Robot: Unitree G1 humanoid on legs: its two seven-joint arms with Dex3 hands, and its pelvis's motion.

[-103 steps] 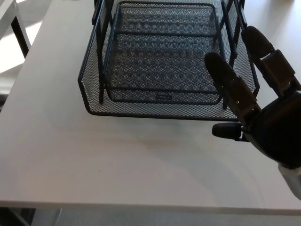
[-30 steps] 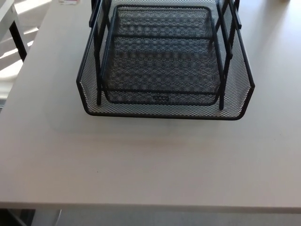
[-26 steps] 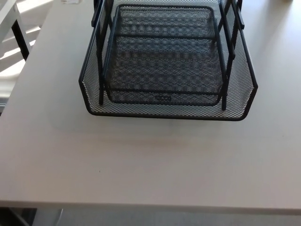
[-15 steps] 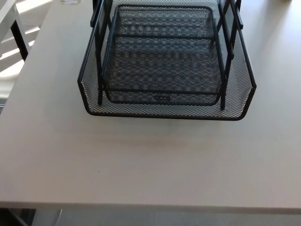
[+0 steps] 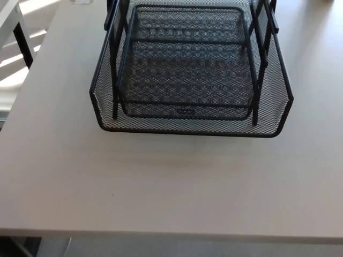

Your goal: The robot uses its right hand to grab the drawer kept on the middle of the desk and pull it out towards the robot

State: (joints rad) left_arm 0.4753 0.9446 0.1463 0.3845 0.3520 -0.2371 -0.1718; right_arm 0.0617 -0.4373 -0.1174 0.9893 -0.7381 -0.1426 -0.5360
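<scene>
The drawer [image 5: 190,115], a black mesh tray, sits on the pale counter [image 5: 171,182] at its middle and far part, its lower tier drawn out beyond the upper tier's front. Neither robot hand appears in the head view, so neither one's state shows.

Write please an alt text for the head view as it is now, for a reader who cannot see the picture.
A black wire-mesh drawer sits pulled forward from its black frame on the middle of a pale desk, seen from above. Neither robot hand is in view.
</scene>
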